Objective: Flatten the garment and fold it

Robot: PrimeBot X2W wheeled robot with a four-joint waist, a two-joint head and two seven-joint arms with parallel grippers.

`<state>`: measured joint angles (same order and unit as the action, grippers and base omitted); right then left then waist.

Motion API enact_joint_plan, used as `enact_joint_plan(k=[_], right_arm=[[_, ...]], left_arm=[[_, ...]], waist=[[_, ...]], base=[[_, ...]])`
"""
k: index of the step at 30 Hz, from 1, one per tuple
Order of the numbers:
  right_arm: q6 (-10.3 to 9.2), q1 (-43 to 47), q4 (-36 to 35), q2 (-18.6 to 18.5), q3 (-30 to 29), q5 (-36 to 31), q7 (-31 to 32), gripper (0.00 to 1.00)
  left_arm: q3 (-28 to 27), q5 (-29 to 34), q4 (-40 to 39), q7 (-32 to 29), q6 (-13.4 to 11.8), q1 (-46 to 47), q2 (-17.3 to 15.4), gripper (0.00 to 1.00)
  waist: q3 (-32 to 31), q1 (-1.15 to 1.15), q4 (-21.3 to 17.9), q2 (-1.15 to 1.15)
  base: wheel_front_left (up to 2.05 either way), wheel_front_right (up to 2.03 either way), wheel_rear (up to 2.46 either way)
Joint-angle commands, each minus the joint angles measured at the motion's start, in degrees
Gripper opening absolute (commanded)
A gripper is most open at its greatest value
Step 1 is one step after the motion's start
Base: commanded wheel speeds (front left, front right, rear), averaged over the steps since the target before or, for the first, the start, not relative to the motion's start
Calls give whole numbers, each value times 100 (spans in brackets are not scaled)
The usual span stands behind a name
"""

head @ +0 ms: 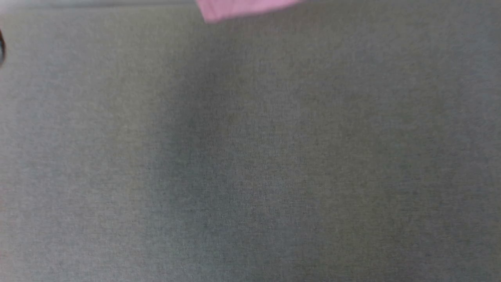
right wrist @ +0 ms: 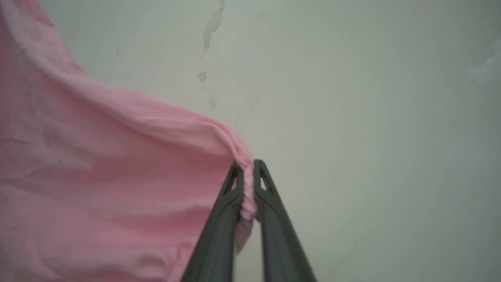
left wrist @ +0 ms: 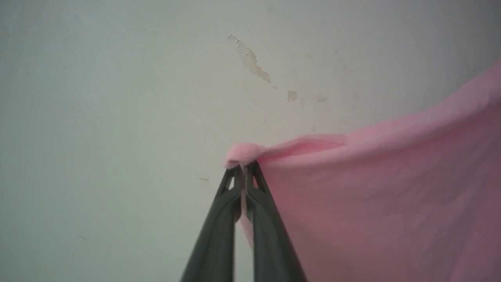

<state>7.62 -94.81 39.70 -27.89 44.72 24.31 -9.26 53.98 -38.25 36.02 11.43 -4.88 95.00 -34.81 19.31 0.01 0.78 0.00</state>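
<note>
The garment (left wrist: 383, 196) is a thin light-pink cloth, held up in the air between both arms. In the left wrist view my left gripper (left wrist: 243, 168) is shut on one bunched corner, and the cloth hangs away to the right. In the right wrist view my right gripper (right wrist: 248, 166) is shut on a gathered edge of the garment (right wrist: 98, 176), which spreads to the left. Its lower edge (head: 242, 8) shows as a pink strip at the top of the head view.
A grey fabric-covered table (head: 250, 156) lies below in the head view. Behind the cloth in both wrist views stands a pale wall (left wrist: 117, 98) with chipped paint (left wrist: 250, 58).
</note>
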Motion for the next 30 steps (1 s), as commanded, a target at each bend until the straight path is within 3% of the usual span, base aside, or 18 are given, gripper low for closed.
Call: enact_joint_plan(k=[1,8,16,22,30], right_arm=[[-13,-197,74,66,-95,-113,-36,0],[-13,-715,307,289,-255,-612,-103,0],[-13,-64,540,395,-82,-698,-327,0],[-13,951,222,245,251,-643,-527,0],[-13,3039,-809,-131,327,-492,-571,0]], left_arm=[[-64,20,51,60,-50,156,25,0],[-367,-45,265,270,-29,458,-8,0],[-685,-164,202,352,-36,-362,17,0],[-1318,-126,-564,355,-171,-1905,-52,0],[-1933,86,-1767,356,-465,-4940,-66,0]], waist=[[599,-1,112,0],[1057,-1,133,0],[1127,-1,118,0],[876,-1,112,0],[96,-1,102,0]], base=[[0,0,0],[0,0,0],[0,0,0],[0,0,0],[0,0,0]])
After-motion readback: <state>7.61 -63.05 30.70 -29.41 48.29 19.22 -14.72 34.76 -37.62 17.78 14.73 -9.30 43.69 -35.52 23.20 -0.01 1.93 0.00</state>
